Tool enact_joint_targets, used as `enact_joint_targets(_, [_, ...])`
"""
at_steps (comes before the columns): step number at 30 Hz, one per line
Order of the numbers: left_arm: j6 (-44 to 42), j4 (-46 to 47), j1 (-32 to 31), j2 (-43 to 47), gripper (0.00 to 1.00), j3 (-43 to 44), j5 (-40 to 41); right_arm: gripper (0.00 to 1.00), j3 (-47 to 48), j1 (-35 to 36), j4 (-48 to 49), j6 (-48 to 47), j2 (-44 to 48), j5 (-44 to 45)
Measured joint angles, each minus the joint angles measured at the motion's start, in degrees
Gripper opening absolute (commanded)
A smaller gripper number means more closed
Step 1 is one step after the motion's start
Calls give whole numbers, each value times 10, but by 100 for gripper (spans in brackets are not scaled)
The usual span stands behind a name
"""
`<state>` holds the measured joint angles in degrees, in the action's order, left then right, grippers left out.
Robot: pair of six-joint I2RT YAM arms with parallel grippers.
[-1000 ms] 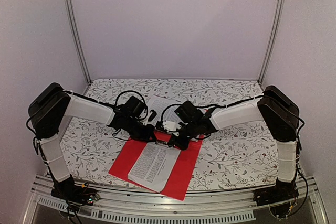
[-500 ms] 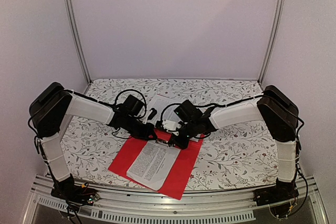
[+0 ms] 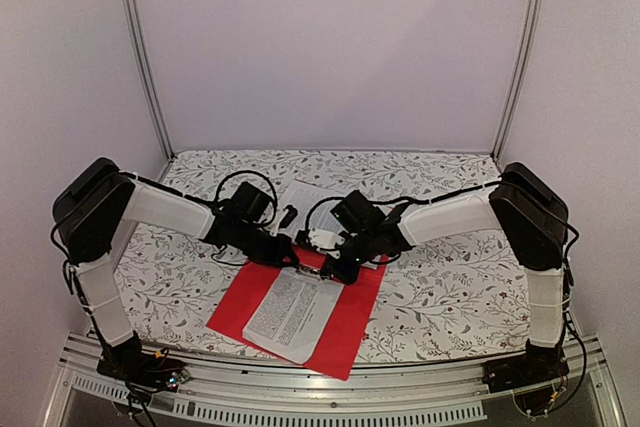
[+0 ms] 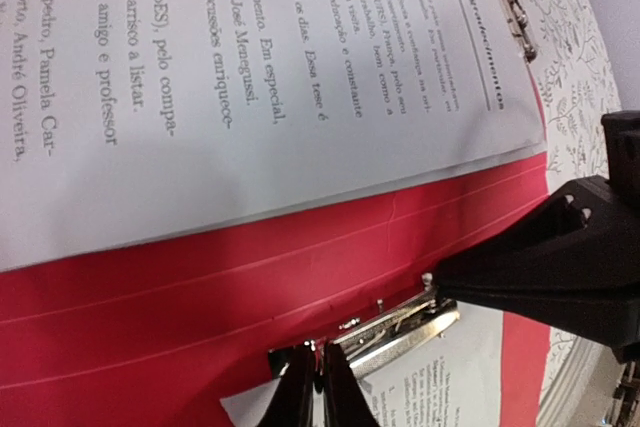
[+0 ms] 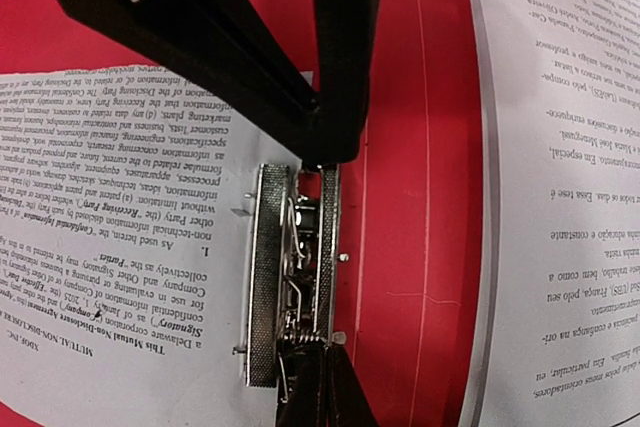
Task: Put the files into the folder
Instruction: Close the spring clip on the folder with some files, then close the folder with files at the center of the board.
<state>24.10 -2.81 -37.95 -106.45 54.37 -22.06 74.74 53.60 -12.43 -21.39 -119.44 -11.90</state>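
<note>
i have the left gripper (image 3: 293, 259) and right gripper (image 3: 330, 275) pressed together, one at each end of the clip (image 5: 265, 277); the sheet (image 3: 290, 312) runs lengthwise nearward from their tips, tilted left.

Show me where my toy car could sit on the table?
Bare flowery cloth lies between the red folder and the right arm's base, and along the back wall. The middle is crowded: left end effector and right end effector meet at the folder's clip.

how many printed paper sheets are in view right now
2. The front sheet lies on the red folder. The back sheet lies beyond it, toward the back wall. Either may hide more sheets underneath.
</note>
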Motion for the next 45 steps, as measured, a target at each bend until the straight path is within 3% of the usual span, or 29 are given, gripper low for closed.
enact_joint_targets(10, [-9,26,2,66,31,-1,6,0,3,4,-3,-9,0,-3])
enact_joint_targets(14, [-17,2,5,99,51,-1,37,0,3,4,-5,-14,1,-4])
enact_joint_targets(16, [-21,-19,12,111,65,-1,64,4,3,4,-8,-16,2,-4])
enact_joint_targets(18, [-21,-41,26,119,71,-1,97,9,3,4,-17,-21,4,-4])
enact_joint_targets(23, [-24,-83,76,118,74,1,145,20,2,6,-46,-25,13,-3])
enact_joint_targets(27, [-25,-101,120,82,75,29,134,29,1,8,-70,-27,21,2])
enact_joint_targets(36, [-35,-120,153,-39,84,125,-3,53,-7,9,-90,-27,36,32])
enact_joint_targets(45, [-49,-148,153,-143,80,237,-123,70,-19,2,-86,-20,50,57])
